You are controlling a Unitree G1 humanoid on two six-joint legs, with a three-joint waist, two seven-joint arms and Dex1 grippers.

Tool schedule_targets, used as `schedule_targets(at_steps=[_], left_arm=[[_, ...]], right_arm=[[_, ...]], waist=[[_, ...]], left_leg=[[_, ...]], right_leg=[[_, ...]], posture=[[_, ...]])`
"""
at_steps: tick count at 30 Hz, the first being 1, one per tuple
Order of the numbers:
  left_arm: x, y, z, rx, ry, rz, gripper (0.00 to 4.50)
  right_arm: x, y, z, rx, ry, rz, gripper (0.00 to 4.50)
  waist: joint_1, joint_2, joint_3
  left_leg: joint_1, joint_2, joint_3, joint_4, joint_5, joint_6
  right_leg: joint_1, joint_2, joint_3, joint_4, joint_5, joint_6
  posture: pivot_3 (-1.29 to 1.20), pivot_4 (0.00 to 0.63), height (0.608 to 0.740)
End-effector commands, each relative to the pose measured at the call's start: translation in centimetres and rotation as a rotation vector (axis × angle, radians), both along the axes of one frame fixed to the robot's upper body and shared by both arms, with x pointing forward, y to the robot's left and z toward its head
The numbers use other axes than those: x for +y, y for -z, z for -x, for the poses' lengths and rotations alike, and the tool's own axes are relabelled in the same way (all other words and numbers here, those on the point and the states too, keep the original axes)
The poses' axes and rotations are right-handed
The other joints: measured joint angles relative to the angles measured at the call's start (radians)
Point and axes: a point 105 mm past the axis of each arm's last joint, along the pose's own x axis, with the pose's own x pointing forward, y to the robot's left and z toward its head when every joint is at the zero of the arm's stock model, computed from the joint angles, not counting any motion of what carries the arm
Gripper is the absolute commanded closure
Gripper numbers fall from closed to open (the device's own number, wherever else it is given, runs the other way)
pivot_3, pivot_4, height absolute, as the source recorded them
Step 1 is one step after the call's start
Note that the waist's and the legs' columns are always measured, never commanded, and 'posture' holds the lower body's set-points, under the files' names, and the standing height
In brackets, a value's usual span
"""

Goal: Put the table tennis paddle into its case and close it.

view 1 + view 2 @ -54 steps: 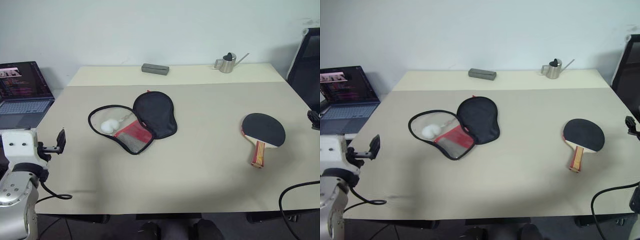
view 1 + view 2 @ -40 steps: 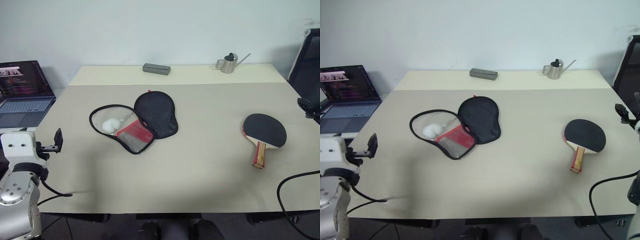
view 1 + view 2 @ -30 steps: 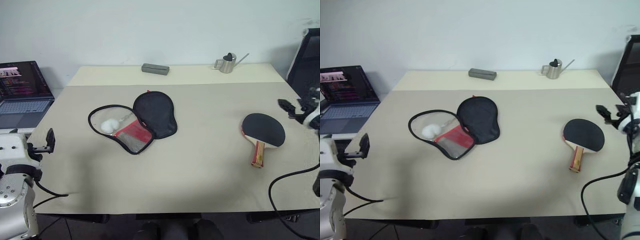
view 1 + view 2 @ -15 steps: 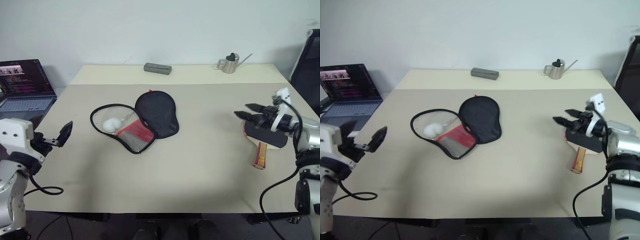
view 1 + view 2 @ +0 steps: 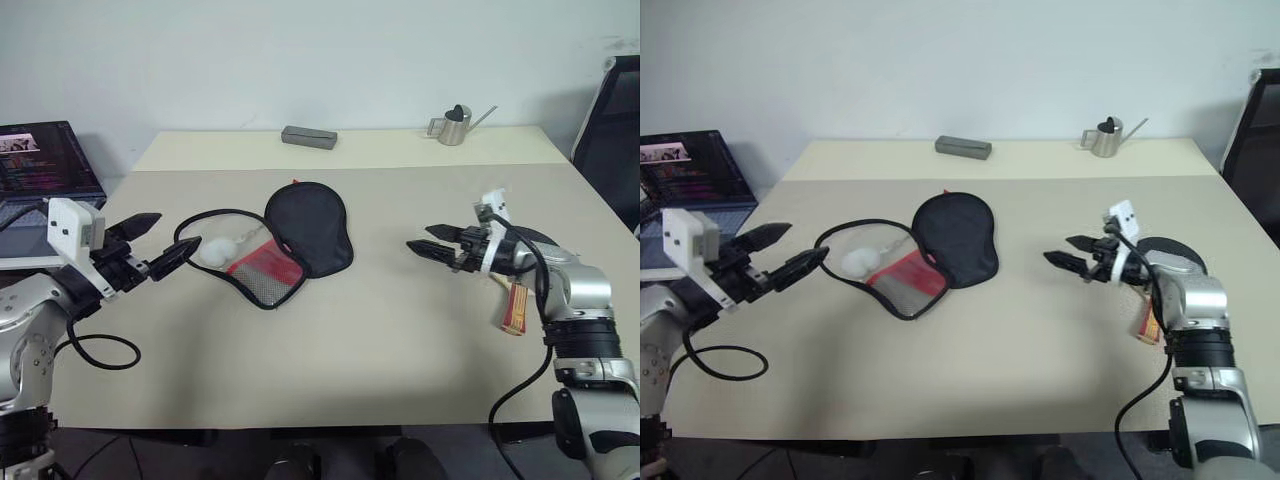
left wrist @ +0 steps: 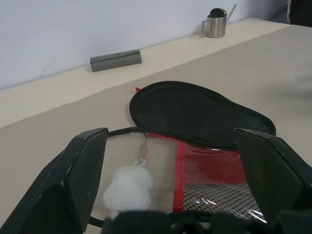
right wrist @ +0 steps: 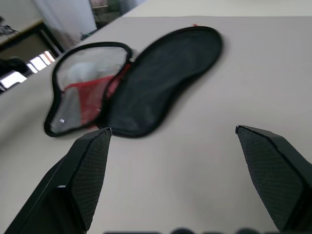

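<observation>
Table (image 5: 330,350) with a beige top, seen from above by the head camera. Case (image 5: 270,243) lies unzipped and spread flat left of centre: its black lid (image 5: 312,225) is folded out to the right and back, and its red-and-mesh half points toward the front edge, so the long axis runs diagonally. White fluff (image 5: 214,251) sits in the open half.

Paddle (image 5: 1168,262) lies at the right side, well apart from the case, partly hidden behind the right arm. Its black blade faces the far side and its striped handle (image 5: 512,305) points toward the front edge.

Left tool (image 5: 163,245) hovers just beside the case's left rim, fingers spread, gripping nothing. Right tool (image 5: 432,241) hangs between paddle and case, aimed leftward at the case, fingers also spread and empty.

Grey box (image 5: 309,137) and metal watering can (image 5: 455,126) stand at the far edge. Laptop (image 5: 45,165) sits off the left.
</observation>
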Motion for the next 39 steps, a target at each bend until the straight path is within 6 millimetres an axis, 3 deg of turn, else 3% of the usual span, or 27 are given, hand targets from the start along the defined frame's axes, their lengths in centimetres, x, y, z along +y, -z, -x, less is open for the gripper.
schedule_targets(at_steps=[1, 10, 21, 28, 39], left_arm=[[0.2, -1.2, -0.2, -0.036, 0.007, -0.032, 0.0], [0.2, -0.8, -0.6, -0.029, 0.008, -0.049, 0.0], [0.4, -1.2, -0.6, -0.012, 0.046, -0.056, 0.0], [-0.1, -1.1, -1.1, -0.016, 0.061, -0.063, 0.0], [-0.5, -1.3, -1.6, -0.028, 0.07, -0.068, 0.0]], right_arm=[[2.4, -1.6, -0.1, -0.049, -0.048, -0.005, 0.04], [5.6, 0.0, -1.9, -0.012, -0.036, 0.084, 0.04], [10.9, 0.9, -3.9, 0.024, -0.012, 0.09, 0.04], [11.4, 2.0, -6.1, -0.001, 0.116, 0.147, 0.04], [12.3, 3.6, -6.7, -0.02, 0.143, 0.208, 0.04]], waist=[[0.0, 0.0, 0.0], [0.002, 0.0, 0.0], [-0.015, 0.0, 0.0], [-0.016, 0.0, 0.0], [-0.022, 0.0, 0.0]], left_leg=[[0.0, 0.0, 0.0, 0.0, 0.0, 0.0], [0.0, 0.0, 0.0, 0.0, 0.0, 0.0], [0.0, 0.0, 0.0, 0.0, 0.001, -0.002], [0.0, 0.0, 0.0, 0.0, 0.002, -0.003], [-0.002, 0.0, 0.001, -0.001, 0.002, -0.004]], right_leg=[[0.0, 0.0, 0.0, 0.0, 0.0, 0.0], [-0.001, 0.0, 0.0, 0.0, 0.0, 0.0], [-0.002, 0.0, 0.0, 0.001, 0.0, 0.0], [-0.003, 0.001, 0.001, 0.001, 0.0, 0.0], [-0.007, 0.001, 0.003, 0.004, 0.0, -0.001]], posture=[[0.0, 0.15, 0.74], [0.0, 0.15, 0.74], [0.0, 0.15, 0.74], [0.0, 0.15, 0.74], [0.0, 0.15, 0.74]])
